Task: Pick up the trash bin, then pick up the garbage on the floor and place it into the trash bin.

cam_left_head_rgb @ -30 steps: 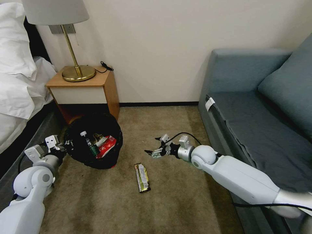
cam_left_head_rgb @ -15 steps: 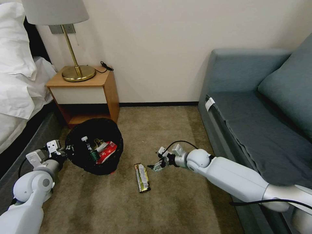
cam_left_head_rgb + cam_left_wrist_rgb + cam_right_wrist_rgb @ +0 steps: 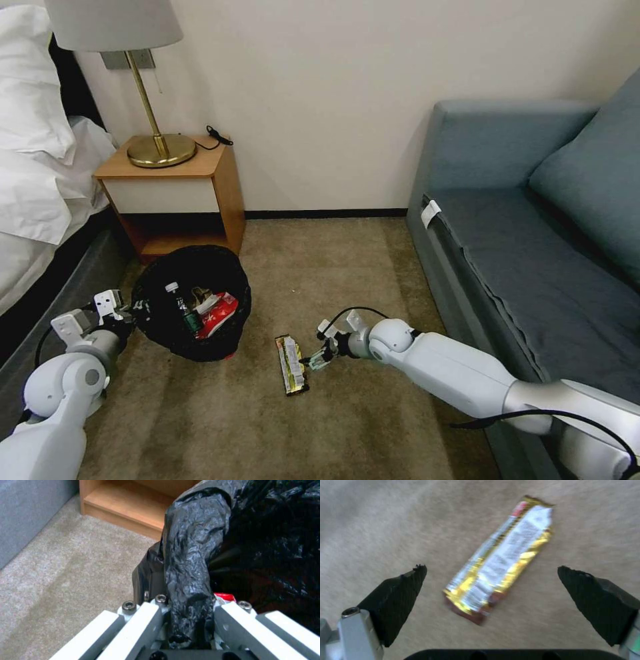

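The right gripper has descended at lower centre, fingers spread wide astride the gold-printed foil wrapper, its long axis crossing them obliquely; the left gripper pinches the glossy black bag-wrapped bin rim.

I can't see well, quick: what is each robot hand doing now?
Left gripper: shut on the trash bin rim.
Right gripper: open, empty, above the wrapper on the carpet.

The trash bin wears glossy, wrinkled black plastic. The wrapper on the floor is shiny gold foil. Matt, napped carpet; smooth wood nightstand; brass-looking lamp base; matt cloth sofa.
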### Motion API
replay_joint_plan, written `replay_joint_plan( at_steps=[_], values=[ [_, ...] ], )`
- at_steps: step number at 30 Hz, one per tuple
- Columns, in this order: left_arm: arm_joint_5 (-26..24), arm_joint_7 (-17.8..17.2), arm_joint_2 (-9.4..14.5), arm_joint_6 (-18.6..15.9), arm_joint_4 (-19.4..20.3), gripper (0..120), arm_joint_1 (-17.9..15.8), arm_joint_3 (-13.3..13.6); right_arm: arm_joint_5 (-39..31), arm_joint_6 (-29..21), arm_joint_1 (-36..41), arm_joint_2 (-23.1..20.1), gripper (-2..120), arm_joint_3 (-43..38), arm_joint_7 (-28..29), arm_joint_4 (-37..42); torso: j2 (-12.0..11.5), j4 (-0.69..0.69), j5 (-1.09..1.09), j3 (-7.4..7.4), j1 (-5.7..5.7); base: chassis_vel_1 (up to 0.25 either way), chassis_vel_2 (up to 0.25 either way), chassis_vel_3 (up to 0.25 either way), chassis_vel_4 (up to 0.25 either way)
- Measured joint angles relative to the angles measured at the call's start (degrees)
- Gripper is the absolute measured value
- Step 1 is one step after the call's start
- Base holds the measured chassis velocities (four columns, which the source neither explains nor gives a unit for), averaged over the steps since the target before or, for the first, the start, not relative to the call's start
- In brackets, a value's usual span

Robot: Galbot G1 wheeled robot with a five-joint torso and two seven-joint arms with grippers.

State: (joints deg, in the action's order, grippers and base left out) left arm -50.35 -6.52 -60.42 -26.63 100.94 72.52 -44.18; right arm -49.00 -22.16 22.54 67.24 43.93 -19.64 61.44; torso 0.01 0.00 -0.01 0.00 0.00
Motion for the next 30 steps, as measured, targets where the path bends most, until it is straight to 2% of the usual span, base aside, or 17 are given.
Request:
replay_joint_plan(
  at_steps=[7, 12, 24, 30],
  values=[
    [-0.1, 0.7, 0.4, 0.5, -0.4, 2, 0.2, -0.3, -3.8, -2.0, 1.4, 4.2, 100, -0.7, -0.2, -4.7, 0.0, 0.00, 0.00, 0.00, 0.00, 0.000, 0.000, 0.000, 0.000],
    [-0.2, 1.1, 0.8, 0.9, -0.9, 2, 0.3, -0.6, -3.9, -2.2, 2.3, 5.1, 100, -1.5, -1.5, -6.6, 0.0, 0.00, 0.00, 0.00, 0.00, 0.000, 0.000, 0.000, 0.000],
    [-0.1, 1.7, 1.2, 1.3, -1.4, 2, 0.3, -0.4, -0.5, -0.4, 4.9, 6.7, 100, -6.3, -4.8, -11.9, 0.0, 0.00, 0.01, 0.00, 0.00, 0.000, 0.000, 0.000, 0.000],
    [0.1, 2.1, 1.1, 1.6, -1.4, 2, 0.5, -0.4, 1.8, 2.1, 5.4, 8.2, 100, -7.6, -6.5, -16.0, 0.0, 0.00, 0.01, 0.00, 0.00, 0.000, 0.000, 0.000, 0.000]
  ],
)
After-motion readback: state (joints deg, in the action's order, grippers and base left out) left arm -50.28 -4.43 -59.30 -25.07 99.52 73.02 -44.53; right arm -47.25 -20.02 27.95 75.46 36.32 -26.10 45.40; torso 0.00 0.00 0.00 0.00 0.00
